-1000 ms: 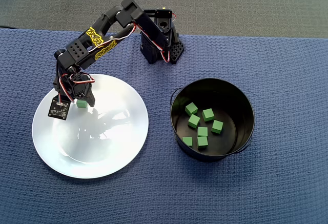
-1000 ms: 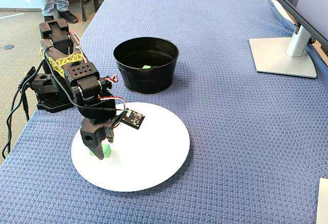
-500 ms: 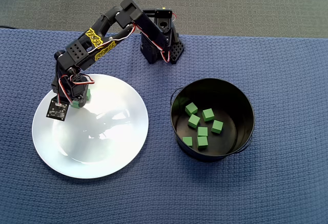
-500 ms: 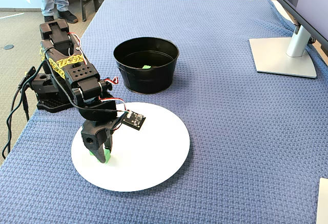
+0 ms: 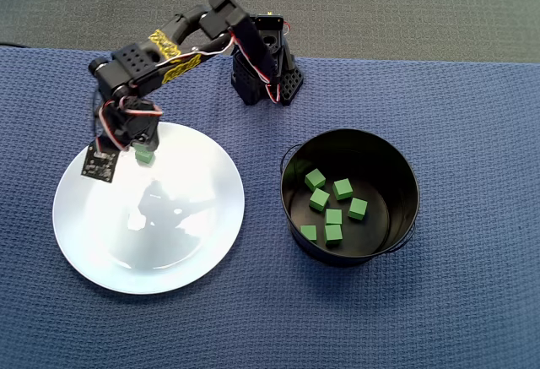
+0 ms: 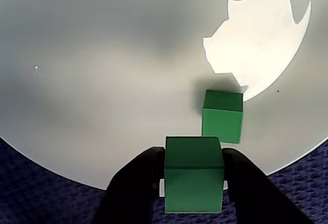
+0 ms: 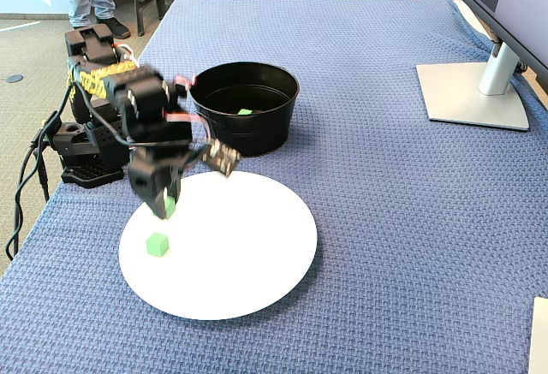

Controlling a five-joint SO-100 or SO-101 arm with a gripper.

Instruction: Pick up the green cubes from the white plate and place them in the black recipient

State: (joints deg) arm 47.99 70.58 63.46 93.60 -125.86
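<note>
Holding seven green cubes, black recipient; claw clamped around another.

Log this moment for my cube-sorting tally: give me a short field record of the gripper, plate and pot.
gripper: shut on a green cube, raised above the plate
white plate: one green cube left, near the rim
black pot: seven green cubes inside
surface: blue woven cloth
also present: monitor stand, far side of the cloth in the fixed view
</note>
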